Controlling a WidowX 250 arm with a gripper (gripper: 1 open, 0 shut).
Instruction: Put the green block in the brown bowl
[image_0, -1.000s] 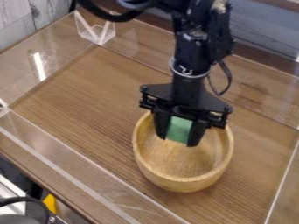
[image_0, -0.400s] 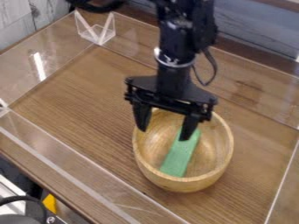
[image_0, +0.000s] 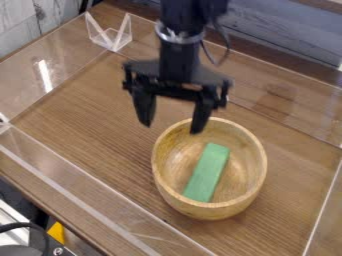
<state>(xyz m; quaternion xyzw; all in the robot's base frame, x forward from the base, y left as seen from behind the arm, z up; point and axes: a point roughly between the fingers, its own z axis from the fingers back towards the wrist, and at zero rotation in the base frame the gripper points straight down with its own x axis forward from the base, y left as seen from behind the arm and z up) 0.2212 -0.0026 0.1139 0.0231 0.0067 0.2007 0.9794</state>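
Observation:
The green block (image_0: 207, 171) lies flat inside the brown bowl (image_0: 171, 190), slanting from the bowl's upper right toward its lower middle. The bowl stands on the wooden table at the lower centre right. My gripper (image_0: 174, 113) hangs above the bowl's far left rim, apart from the block. Its two black fingers (image_0: 144, 106) point down and are spread wide, with nothing between them.
Clear plastic walls (image_0: 40, 75) fence the wooden table (image_0: 107, 130) on all sides. A clear folded plastic piece (image_0: 110, 33) stands at the back left. The black arm (image_0: 187, 30) rises from the gripper toward the top of the view.
The gripper opened and let the green block drop into the bowl. It then rose and moved to the left, away from the bowl's middle.

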